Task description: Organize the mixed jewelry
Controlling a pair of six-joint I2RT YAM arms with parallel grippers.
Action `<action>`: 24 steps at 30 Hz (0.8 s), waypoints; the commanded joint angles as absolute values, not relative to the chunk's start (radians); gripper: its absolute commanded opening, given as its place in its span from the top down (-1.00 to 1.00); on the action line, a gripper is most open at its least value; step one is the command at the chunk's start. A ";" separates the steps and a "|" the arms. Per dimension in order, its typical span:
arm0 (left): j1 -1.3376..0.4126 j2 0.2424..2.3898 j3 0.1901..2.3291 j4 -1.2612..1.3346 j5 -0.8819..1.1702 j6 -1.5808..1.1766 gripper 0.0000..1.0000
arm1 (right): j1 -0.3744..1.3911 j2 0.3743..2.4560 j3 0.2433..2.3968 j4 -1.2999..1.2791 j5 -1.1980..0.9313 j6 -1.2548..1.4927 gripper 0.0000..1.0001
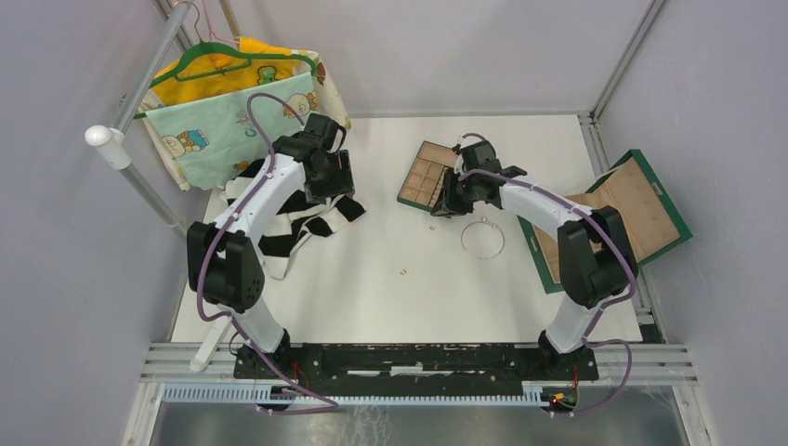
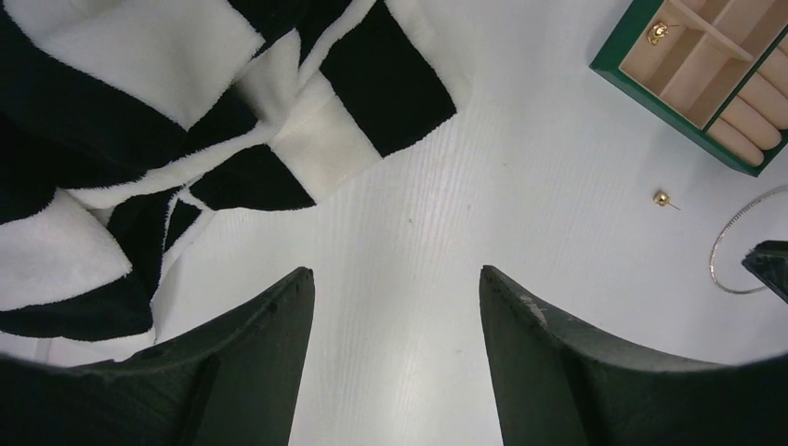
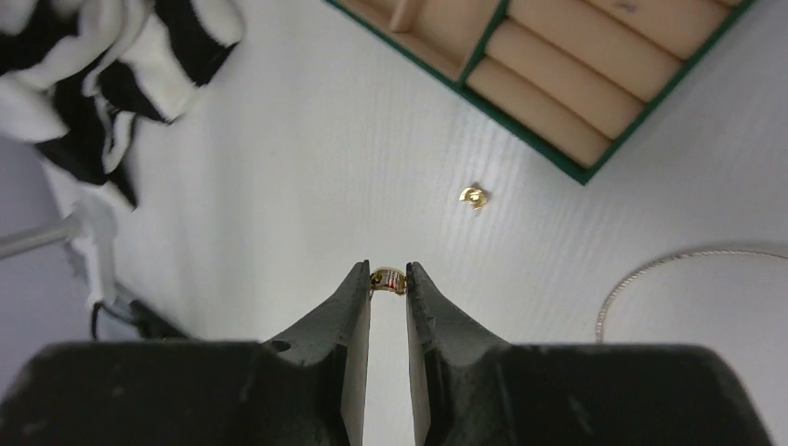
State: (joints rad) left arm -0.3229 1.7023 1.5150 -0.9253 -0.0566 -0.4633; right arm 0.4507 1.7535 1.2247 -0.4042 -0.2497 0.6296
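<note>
At the tray's (image 1: pixel 423 177) near-right corner I've got the right gripper (image 3: pixel 387 271). Its jaws are narrow and pinch a tiny gold piece (image 3: pixel 388 280) right at the fingertips, above bare table.

Other task items, all relative to the tray:
- loose gold stud (image 3: pixel 474 196) on the table just off the tray's near edge, apart from the rim
- wire hoop (image 1: pixel 463 239) flat on the table, further toward the arm bases and a bit right of the tray, touching nothing that I can see
- second gold bit (image 1: pixel 403 272) well clear of the tray, toward the bases
- one gold item (image 2: pixel 658 33) already inside a corner compartment. I can't tell what type it is.

The left gripper (image 2: pixel 396 274) is well left of the tray, its fingers spread wide with nothing between them. It hovers at the edge of the black-and-white striped cloth (image 2: pixel 139 84).

A green-edged tan panel (image 1: pixel 641 209) lies right of the tray, partly under the right arm. Far left of the tray, printed fabrics on a green hanger (image 1: pixel 232 102) show cartoon figures. There's some lettering on the print, but it's too small for me to read. I see nothing legible on the tray or the arms.
</note>
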 commanded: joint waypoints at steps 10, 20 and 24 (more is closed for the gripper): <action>-0.325 1.658 1.530 -0.891 -0.108 -0.416 -0.44 | 0.362 1.799 1.336 -0.165 -0.821 0.658 0.50; -0.325 1.667 1.538 -0.892 -0.088 -0.407 -0.44 | 0.360 1.950 1.550 -0.263 -0.677 0.628 0.51; -0.323 1.664 1.543 -0.902 -0.099 -0.404 -0.44 | 0.353 2.026 1.623 -0.269 -0.647 0.635 0.51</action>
State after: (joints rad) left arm -0.3229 1.7023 1.5150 -0.9245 -0.0952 -0.4557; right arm 0.3641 1.9717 1.5375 -0.2615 -0.6956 0.6468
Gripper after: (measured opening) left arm 0.720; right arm 0.252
